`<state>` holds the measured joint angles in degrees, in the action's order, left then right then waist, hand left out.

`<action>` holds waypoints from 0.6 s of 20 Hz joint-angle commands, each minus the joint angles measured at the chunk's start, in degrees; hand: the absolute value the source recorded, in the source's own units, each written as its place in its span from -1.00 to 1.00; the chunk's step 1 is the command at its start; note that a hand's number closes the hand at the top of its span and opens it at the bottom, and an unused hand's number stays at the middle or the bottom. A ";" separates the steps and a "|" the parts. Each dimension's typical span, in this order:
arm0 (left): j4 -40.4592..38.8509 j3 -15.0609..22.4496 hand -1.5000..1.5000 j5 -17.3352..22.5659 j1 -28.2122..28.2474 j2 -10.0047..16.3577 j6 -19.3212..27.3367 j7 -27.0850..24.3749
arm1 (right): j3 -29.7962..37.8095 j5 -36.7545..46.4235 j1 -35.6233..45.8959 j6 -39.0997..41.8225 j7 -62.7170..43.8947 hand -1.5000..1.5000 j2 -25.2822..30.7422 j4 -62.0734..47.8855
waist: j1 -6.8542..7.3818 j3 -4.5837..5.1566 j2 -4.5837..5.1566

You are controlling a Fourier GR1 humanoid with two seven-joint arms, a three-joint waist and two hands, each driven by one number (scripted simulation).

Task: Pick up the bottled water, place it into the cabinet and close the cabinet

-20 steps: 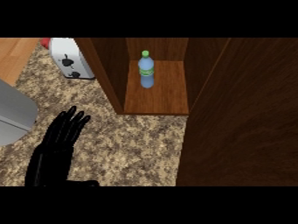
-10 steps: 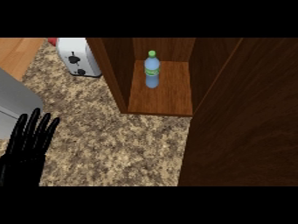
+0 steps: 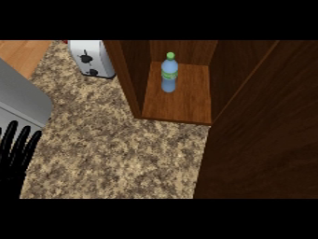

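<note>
Head view: bottle (image 3: 169, 73) upright in cabinet (image 3: 180, 103), upper centre; left hand (image 3: 10, 150), fingers straight & empty, lower left, well apart.

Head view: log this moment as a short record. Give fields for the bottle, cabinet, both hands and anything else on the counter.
bottle: water bottle, green cap, upright on the cabinet shelf, nothing touching it
cabinet: wooden cabinet, open, inside visible
door: dark door panel at the right, apparently swung open
left hand: left hand open, fingers straight, at the lower left edge, holding nothing
right hand: not in view
other: white toaster on the speckled counter, left of the cabinet
</note>
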<state>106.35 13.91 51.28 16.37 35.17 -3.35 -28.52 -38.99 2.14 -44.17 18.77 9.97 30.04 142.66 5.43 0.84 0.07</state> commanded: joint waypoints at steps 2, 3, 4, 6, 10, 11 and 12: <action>0.34 -1.52 -1.00 1.09 1.67 2.13 -4.10 -0.53 | -12.24 0.21 4.38 3.11 -6.33 1.00 -2.12 5.10 | 2.34 0.09 0.65; 0.58 -2.80 -1.00 2.07 0.88 3.08 -4.23 0.28 | -11.85 -0.03 5.87 2.80 -6.94 1.00 -2.88 3.80 | 2.26 -0.05 0.97; 0.71 -2.74 -1.00 2.07 1.25 3.10 -4.35 0.21 | -11.51 0.16 6.31 2.45 -6.75 1.00 -3.20 3.25 | 2.92 0.05 0.93; 0.23 -3.10 -1.00 2.46 1.04 3.70 -6.03 0.14 | -10.52 -0.11 7.62 2.74 -8.30 1.00 -2.45 3.68 | 3.32 0.20 1.24; 1.18 -3.40 -1.00 2.77 1.65 4.52 -7.25 0.30 | -9.67 -1.68 10.17 3.15 -9.72 1.00 -2.71 2.03 | 5.36 0.18 1.56; 1.02 -3.81 -1.00 2.89 2.13 5.51 -8.21 0.58 | -9.04 -1.90 10.49 3.40 -10.56 1.00 -2.05 2.33 | 5.96 0.26 1.63; 0.17 -3.92 -1.00 3.20 1.61 5.12 -7.75 0.72 | -8.08 -1.67 12.30 3.81 -10.47 1.00 -2.05 1.95 | 6.22 0.32 2.11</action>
<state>106.82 10.53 53.92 17.88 39.50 -10.08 -28.20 -38.51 0.03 -36.61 20.49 5.32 30.15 142.42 10.23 1.04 1.59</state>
